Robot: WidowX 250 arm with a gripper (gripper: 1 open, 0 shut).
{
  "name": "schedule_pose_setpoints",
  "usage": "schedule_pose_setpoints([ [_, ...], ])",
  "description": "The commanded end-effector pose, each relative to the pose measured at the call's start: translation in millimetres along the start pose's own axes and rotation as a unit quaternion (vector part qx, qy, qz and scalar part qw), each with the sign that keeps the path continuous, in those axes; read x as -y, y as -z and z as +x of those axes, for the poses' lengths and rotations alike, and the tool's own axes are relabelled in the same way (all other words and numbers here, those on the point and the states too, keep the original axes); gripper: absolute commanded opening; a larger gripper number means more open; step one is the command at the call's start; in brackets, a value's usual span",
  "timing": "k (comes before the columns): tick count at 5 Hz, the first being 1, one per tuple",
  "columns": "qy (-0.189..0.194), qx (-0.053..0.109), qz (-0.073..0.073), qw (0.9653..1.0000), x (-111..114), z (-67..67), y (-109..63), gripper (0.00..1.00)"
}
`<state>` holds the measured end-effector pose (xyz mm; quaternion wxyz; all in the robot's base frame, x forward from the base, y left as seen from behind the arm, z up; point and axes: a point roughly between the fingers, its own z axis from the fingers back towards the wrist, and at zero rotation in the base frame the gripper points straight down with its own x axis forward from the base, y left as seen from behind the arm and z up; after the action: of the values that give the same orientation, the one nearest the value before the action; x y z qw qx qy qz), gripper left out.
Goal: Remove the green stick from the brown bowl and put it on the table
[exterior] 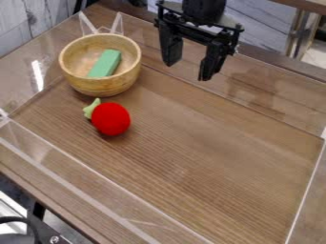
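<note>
So the green stick is sitting inside the brown bowl over on the left of the table, with the red strawberry-like toy just below the bowl in view. Gripper hangs off to the right, jaws wide apart, not touching the stick.

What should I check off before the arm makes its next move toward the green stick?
- Green stick inside the brown bowl: ok
- Bowl upright on the table, its opening facing up: ok
- Strawberry-like toy outside the bowl: ok
- Gripper positioned over the stick: not ok, it is off to the bowl's side
- Gripper holding nothing: ok
- Stick out on the table: not ok
</note>
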<state>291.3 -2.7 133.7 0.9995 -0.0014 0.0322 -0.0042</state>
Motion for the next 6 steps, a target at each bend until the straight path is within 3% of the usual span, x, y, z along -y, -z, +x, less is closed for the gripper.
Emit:
schedule_pose_setpoints([
  [1,0.001,-0.009,0.0,1.0,-5,-1.1,5.6,1.0],
  [2,-0.002,-0.006,-0.001,1.0,-24,-1.7,2.8,1.0],
  [4,-0.01,0.021,0.007,0.9997,-98,-7.1,-6.2,1.0],
  [5,-0.016,0.026,0.011,0.9995,-131,-7.1,-4.2,1.0],
  [6,-0.025,0.026,0.014,0.9993,-148,-2.0,6.8,1.0],
])
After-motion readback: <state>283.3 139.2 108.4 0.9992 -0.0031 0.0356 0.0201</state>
